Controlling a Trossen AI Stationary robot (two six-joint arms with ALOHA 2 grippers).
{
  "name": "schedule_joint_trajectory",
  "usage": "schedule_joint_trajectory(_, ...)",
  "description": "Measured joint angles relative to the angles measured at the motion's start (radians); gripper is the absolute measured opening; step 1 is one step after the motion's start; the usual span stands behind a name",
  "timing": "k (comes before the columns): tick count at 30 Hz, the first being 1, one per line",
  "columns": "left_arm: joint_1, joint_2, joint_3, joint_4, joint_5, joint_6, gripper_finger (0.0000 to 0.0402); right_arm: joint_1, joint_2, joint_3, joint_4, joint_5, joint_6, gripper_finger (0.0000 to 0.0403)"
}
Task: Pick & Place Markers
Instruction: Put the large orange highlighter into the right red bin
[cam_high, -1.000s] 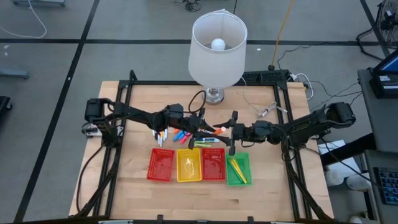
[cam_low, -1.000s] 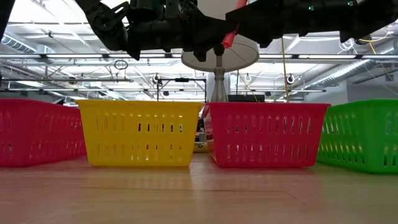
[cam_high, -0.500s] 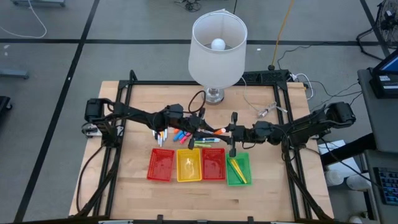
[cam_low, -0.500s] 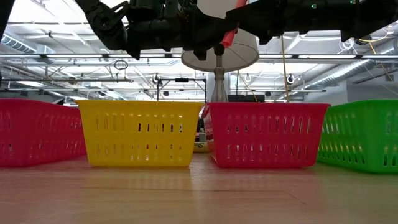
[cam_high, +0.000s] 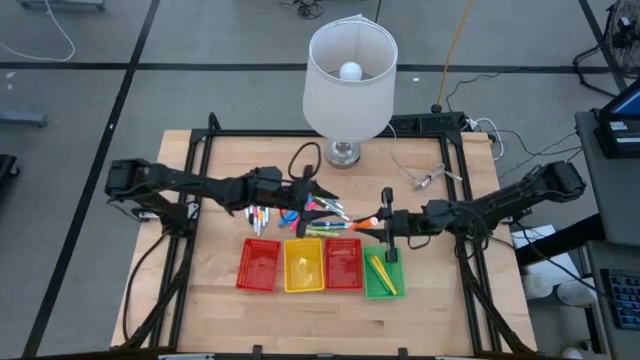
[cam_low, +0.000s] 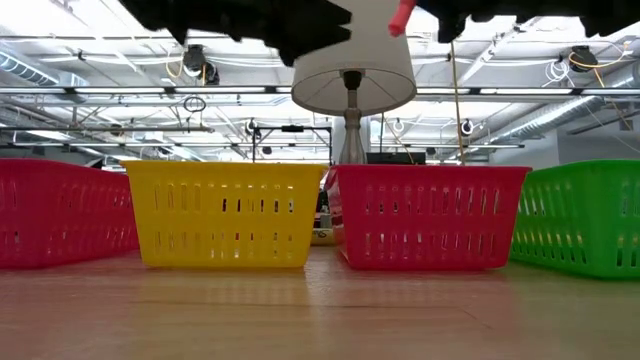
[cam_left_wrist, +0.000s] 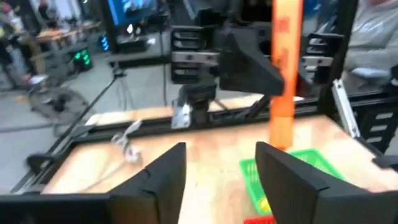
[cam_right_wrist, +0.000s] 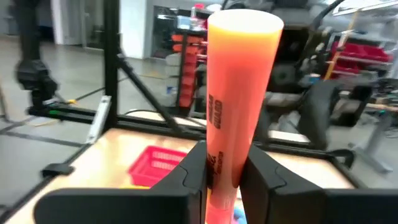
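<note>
Your left gripper (cam_high: 318, 193) hangs with fingers spread and empty, on the lamp (cam_high: 349, 78) side of the yellow tray (cam_high: 305, 266), above the loose markers (cam_high: 300, 216) on the worktop (cam_high: 220, 300). Your right gripper (cam_high: 385, 222) pinches an orange marker (cam_right_wrist: 239, 118), held in the air beyond the far edge of the green tray (cam_high: 383, 272), which holds yellow markers.

Two slim dark jointed arms (cam_high: 190, 182), black cabling alongside; blunt matte-black fingers (cam_left_wrist: 155, 180).
</note>
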Motion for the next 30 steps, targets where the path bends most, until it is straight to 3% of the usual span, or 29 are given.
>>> schedule_joint_trajectory(8, -0.017, -0.195, 0.0, -0.296, -0.16, -0.021, 0.0217, 0.056, 0.054, 0.005, -0.01, -0.001, 0.128, 0.0047)
schedule_joint_trajectory(14, -0.017, -0.257, -0.001, -0.463, -0.265, -0.042, 0.0205, 0.093, 0.205, 0.123, -0.156, -0.002, 0.232, 0.0047)
schedule_joint_trajectory(21, -0.017, -0.259, -0.001, -0.487, -0.28, -0.082, 0.0199, 0.129, 0.383, 0.31, -0.424, -0.002, 0.334, 0.0047)
schedule_joint_trajectory(30, -0.017, -0.259, -0.001, -0.489, -0.271, -0.105, 0.02, 0.138, 0.416, 0.333, -0.554, 0.002, 0.599, 0.0059)
